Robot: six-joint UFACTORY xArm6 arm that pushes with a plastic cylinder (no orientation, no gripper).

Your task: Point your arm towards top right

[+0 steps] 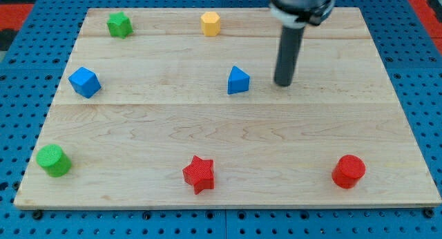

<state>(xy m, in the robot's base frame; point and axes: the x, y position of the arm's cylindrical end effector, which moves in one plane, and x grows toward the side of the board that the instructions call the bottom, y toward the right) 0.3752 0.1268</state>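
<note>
My tip [283,83] rests on the wooden board [387,128], right of centre in the upper half. It stands a short way to the right of the blue triangular block [238,81] and does not touch it. The yellow hexagon block [210,23] lies up and to the left of the tip, near the view's top. The rod comes down from the arm's dark body [302,4] at the view's top.
A green star block [119,24] sits at the top left and a blue cube [85,81] at the left. A green cylinder [53,160] is at the bottom left, a red star [199,173] at the bottom centre, a red cylinder [348,171] at the bottom right.
</note>
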